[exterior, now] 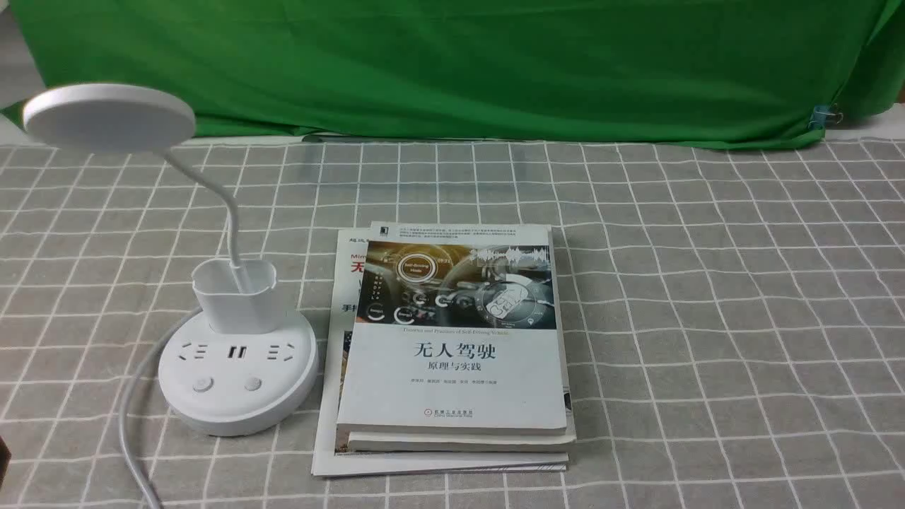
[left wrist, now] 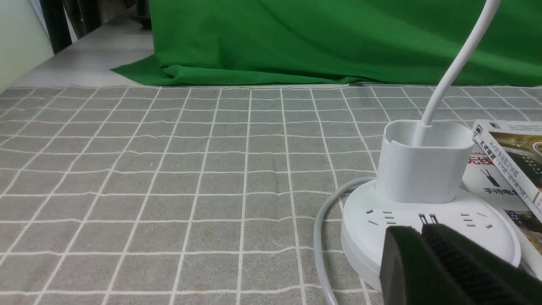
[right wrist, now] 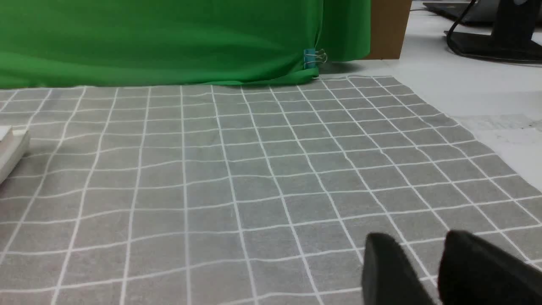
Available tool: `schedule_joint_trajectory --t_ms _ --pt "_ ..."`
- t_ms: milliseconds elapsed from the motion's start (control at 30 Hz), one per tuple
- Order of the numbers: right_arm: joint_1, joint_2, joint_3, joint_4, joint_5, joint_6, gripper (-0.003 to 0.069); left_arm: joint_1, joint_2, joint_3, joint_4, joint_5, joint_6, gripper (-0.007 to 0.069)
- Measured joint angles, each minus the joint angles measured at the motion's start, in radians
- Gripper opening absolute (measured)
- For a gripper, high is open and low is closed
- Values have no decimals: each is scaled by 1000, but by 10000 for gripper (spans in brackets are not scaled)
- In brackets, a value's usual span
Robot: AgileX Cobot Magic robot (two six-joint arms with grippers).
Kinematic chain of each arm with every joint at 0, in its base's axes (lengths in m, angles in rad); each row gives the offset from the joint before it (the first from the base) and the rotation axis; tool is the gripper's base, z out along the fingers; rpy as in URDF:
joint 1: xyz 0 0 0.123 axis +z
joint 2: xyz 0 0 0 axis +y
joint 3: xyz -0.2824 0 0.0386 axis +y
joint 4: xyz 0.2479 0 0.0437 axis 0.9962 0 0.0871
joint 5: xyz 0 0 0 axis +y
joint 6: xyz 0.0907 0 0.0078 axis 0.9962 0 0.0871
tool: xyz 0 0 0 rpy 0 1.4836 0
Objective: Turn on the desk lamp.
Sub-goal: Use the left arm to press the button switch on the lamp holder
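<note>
Left hand (left wrist: 417, 232), fingers pressed together as if readied to poke, hovers low near the desk lamp (exterior: 237, 375), close to its round base, likely lining up on the two buttons (exterior: 203, 384). The lamp stands at the worktop's (exterior: 707, 318) left, just beside stacked books (exterior: 452, 353). Right hand (right wrist: 419, 250), slightly parted, sits well apart over checked cloth. Green backdrop (exterior: 452, 63) hangs behind.
</note>
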Motion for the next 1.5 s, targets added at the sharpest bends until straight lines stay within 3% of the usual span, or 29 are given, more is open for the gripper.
schedule_joint_trajectory --t_ms 1000,1500 --pt "0 0 0 0 0 0 245 0 0 0 0 0 0 19" --pt "0 0 0 0 0 0 245 0 0 0 85 0 13 19"
